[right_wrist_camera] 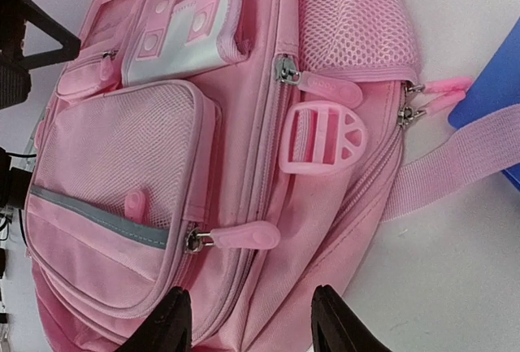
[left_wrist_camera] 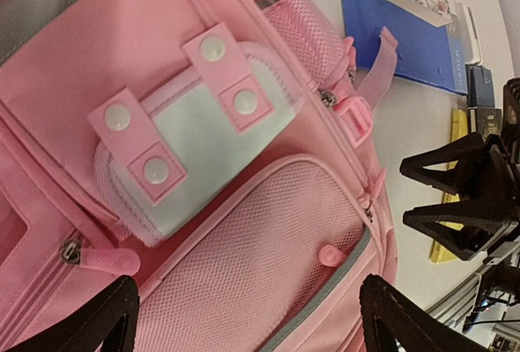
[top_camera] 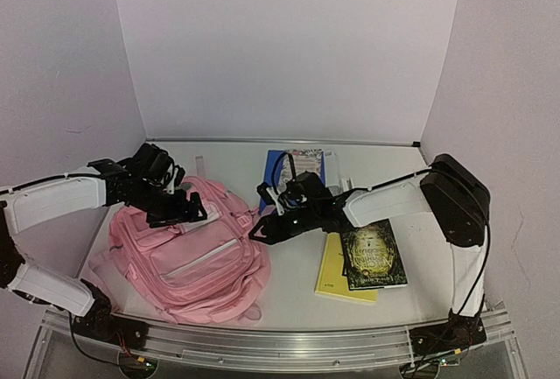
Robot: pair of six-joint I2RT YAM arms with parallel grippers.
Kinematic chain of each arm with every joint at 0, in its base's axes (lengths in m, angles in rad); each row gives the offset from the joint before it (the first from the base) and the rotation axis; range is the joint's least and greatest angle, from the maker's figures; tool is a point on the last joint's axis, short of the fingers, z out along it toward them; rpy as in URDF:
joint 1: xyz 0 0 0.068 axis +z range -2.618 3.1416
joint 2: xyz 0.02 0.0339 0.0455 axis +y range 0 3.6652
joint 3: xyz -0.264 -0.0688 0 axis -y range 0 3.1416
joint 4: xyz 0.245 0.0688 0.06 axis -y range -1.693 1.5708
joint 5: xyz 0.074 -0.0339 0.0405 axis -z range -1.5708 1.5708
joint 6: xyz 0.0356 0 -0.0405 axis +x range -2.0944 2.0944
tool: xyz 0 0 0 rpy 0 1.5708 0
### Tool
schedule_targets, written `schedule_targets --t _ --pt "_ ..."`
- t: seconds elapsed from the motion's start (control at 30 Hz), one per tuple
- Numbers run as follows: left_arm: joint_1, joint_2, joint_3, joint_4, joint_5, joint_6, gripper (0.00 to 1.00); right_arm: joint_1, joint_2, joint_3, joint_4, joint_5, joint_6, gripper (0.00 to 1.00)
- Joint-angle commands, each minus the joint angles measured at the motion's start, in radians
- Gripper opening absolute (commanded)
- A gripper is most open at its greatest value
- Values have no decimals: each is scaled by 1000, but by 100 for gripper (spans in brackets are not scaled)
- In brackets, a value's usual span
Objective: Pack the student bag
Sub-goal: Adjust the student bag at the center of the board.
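Observation:
The pink student bag (top_camera: 188,252) lies flat on the table at the left, front pockets up. It fills the left wrist view (left_wrist_camera: 187,124) and the right wrist view (right_wrist_camera: 203,165). My left gripper (top_camera: 179,208) is open and empty above the bag's upper pockets, its fingertips (left_wrist_camera: 390,311) spread over a mesh pocket. My right gripper (top_camera: 262,228) is open and empty at the bag's right edge, its fingertips (right_wrist_camera: 175,319) straddling the zips, just below a pink zip pull (right_wrist_camera: 244,236). A dark book (top_camera: 374,255) lies on a yellow book (top_camera: 337,270) at the right.
A blue folder (top_camera: 289,169) with a patterned booklet (top_camera: 304,162) lies behind the right gripper; it also shows in the left wrist view (left_wrist_camera: 398,35). White walls close the back and both sides. A metal rail (top_camera: 280,335) runs along the near edge.

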Motion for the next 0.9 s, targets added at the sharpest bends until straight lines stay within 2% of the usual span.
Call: schedule_targets --t 0.0,0.17,0.33,0.5,0.73,0.87 --pt "3 -80 -65 -25 -17 -84 96 -17 68 71 73 -99 -40 50" --pt "4 -129 -99 -30 -23 -95 96 -18 119 109 86 -148 -54 47" --pt "3 -129 -82 -41 -1 -75 97 -19 150 153 92 -184 -56 39" --pt "3 -118 -71 -34 20 -74 98 -18 162 174 94 -189 -53 39" --pt "2 -75 -85 -21 11 -71 98 -19 157 184 94 -158 -56 45" --pt "3 -33 -101 -8 17 -72 87 -19 156 197 95 -150 -59 44"
